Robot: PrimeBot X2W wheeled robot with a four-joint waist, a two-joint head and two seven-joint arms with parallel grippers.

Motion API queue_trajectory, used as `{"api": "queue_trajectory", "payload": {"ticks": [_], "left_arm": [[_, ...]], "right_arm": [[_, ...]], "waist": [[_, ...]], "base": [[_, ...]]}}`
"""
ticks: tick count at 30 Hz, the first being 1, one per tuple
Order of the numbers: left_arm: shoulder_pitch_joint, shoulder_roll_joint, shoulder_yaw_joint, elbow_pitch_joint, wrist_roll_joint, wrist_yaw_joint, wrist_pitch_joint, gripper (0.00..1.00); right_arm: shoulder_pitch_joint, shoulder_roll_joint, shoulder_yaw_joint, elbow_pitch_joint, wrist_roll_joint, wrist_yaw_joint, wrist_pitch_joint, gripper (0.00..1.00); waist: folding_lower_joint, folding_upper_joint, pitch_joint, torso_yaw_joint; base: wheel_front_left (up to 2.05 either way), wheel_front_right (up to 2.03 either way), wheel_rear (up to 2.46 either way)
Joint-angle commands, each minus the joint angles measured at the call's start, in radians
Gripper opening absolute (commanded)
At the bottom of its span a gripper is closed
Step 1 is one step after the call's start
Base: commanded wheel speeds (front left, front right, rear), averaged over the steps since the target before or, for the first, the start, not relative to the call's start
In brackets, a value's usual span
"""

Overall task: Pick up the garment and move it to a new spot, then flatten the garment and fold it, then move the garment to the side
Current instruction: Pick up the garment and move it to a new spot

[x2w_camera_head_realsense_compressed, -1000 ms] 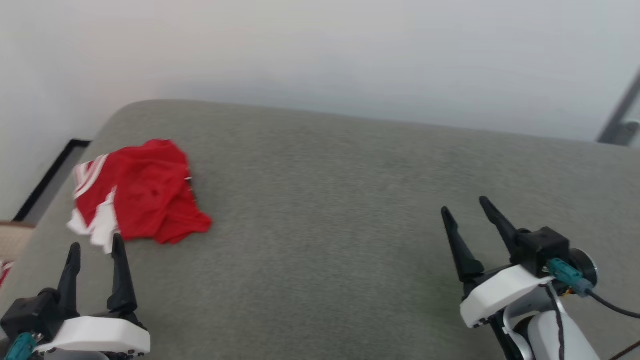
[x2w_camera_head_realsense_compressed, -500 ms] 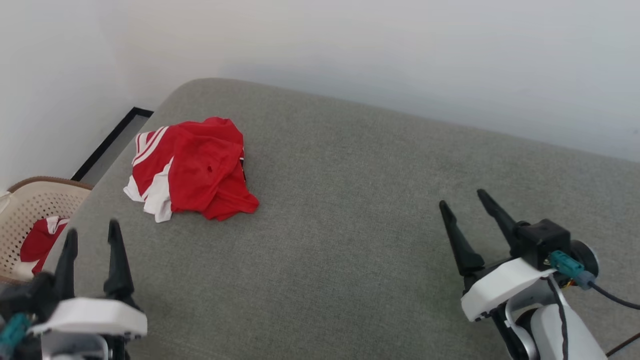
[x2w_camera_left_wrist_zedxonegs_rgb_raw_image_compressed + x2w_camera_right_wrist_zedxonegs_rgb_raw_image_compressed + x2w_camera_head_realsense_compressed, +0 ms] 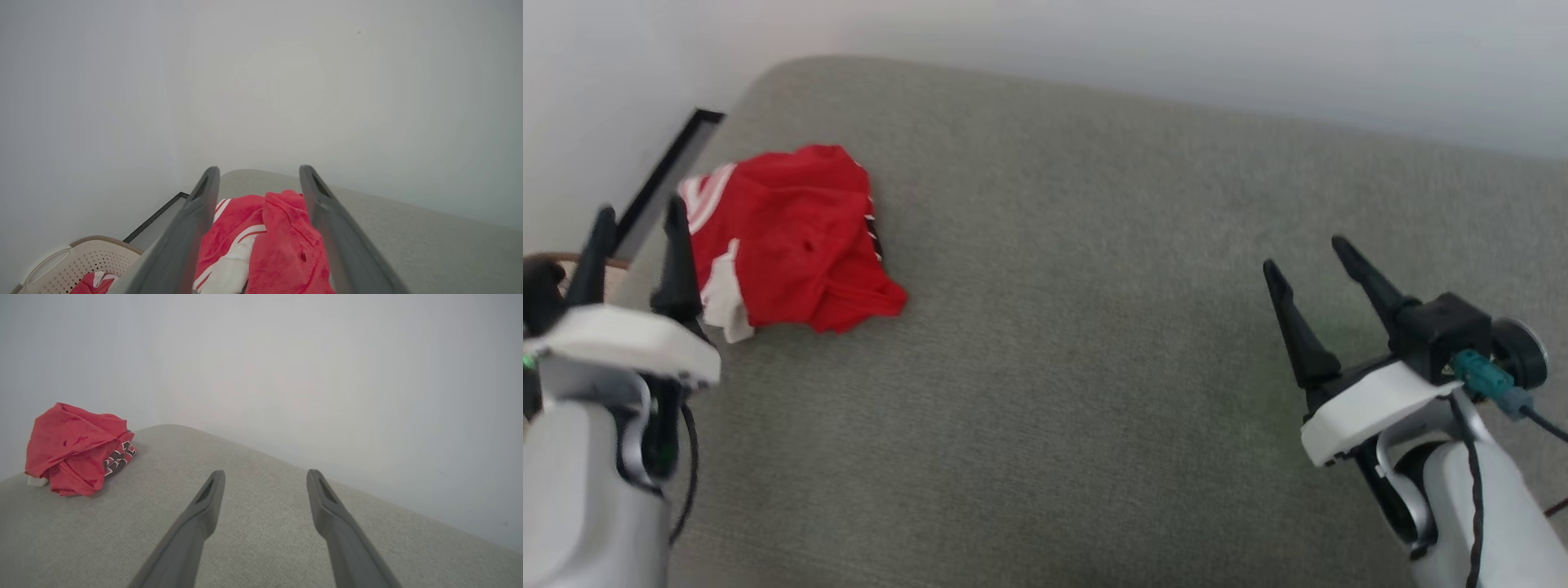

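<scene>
lying in a crumpled heap, the garment [image 3: 784,237] sits near the far left corner of the grey upholstered surface [image 3: 1094,367]. the red cloth is bunched over itself, with a white sleeve poking out on the near-left side and a strip of black-and-white lettering along its right edge. bundled like that and so close to the edge, it could hardly be flattened where it is. that is likely why the task begins with a lift to a new spot, and the broad bare stretch toward the middle looks the natural place.

the left hand [image 3: 639,208] is just beside the heap's left side, its two dark fingers spread wide and holding nothing. in the left wrist view the heap appears framed between them, which suggests the hand is lined up for the pick. i cannot tell whether the tips touch the cloth.

the right hand [image 3: 1305,255] hovers well apart over the right side, likewise wide open and empty, probably kept back to help with the spreading. beyond the left edge a pale perforated basket [image 3: 81,261] holds another red-and-white cloth [image 3: 92,281].
</scene>
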Motion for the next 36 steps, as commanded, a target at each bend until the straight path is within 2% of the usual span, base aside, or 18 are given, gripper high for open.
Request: {"api": "queue_trajectory", "payload": {"ticks": [1, 9, 15, 23, 26, 29, 31, 33, 34, 35, 36], "left_arm": [[-0.038, 0.01, -0.004, 0.026, -0.004, -0.01, 0.004, 1.0], [-0.291, 0.059, -0.024, 0.31, -0.056, -0.049, 0.079, 1.0], [-0.446, 0.088, -0.041, 0.566, -0.08, -0.049, 0.22, 1.0], [-0.566, 0.068, -0.044, 0.86, -0.121, -0.007, 0.499, 1.0], [-0.568, 0.046, -0.049, 0.914, -0.131, 0.014, 0.586, 1.0], [-0.559, 0.022, -0.057, 0.941, -0.139, 0.007, 0.656, 1.0], [-0.547, 0.021, -0.078, 0.949, -0.119, 0.016, 0.663, 1.0], [-0.548, 0.022, -0.069, 0.949, -0.128, 0.022, 0.627, 1.0], [-0.55, 0.025, -0.07, 0.95, -0.129, 0.016, 0.618, 0.9], [-0.554, 0.037, -0.069, 0.946, -0.128, 0.017, 0.591, 0.0], [-0.561, 0.047, -0.067, 0.942, -0.131, 0.009, 0.574, 0.0]], "right_arm": [[-0.02, -0.005, 0.003, -0.012, -0.01, -0.001, 0.007, 1.0], [-0.082, -0.039, -0.01, -0.088, -0.018, -0.001, 0.057, 1.0], [-0.108, -0.055, -0.016, -0.133, -0.025, -0.001, 0.094, 1.0], [-0.11, -0.074, -0.025, -0.176, -0.029, -0.001, 0.143, 1.0], [-0.113, -0.078, -0.024, -0.187, -0.028, -0.001, 0.156, 1.0], [-0.115, -0.075, -0.023, -0.197, -0.025, -0.001, 0.167, 1.0], [-0.117, -0.077, -0.021, -0.201, -0.029, -0.001, 0.171, 1.0], [-0.12, -0.077, -0.024, -0.202, -0.029, -0.001, 0.176, 1.0], [-0.12, -0.076, -0.024, -0.201, -0.029, -0.001, 0.175, 1.0], [-0.121, -0.075, -0.025, -0.199, -0.029, -0.001, 0.175, 1.0], [-0.122, -0.074, -0.025, -0.196, -0.028, -0.001, 0.172, 1.0]], "waist": [[0.0, 0.0, 0.058, -0.038], [0.0, 0.0, 0.214, -0.093], [0.0, 0.0, 0.302, -0.124], [0.0, 0.0, 0.365, -0.133], [0.0, 0.0, 0.376, -0.134], [0.0, 0.0, 0.381, -0.134], [0.0, 0.0, 0.383, -0.133], [0.0, 0.0, 0.384, -0.129], [0.0, 0.0, 0.384, -0.127], [0.0, 0.0, 0.383, -0.125], [0.0, 0.0, 0.379, -0.123]], "base": [[0.0, 0.0, 0.0], [0.0, 0.0, 0.0], [0.0, 0.0, 0.0], [0.0, 0.0, 0.0], [0.0, 0.0, 0.0], [0.0, 0.0, 0.0], [0.0, 0.0, 0.0], [0.0, 0.0, 0.0], [0.0, 0.0, 0.0], [0.0, 0.0, 0.0], [0.0, 0.0, 0.0]]}}
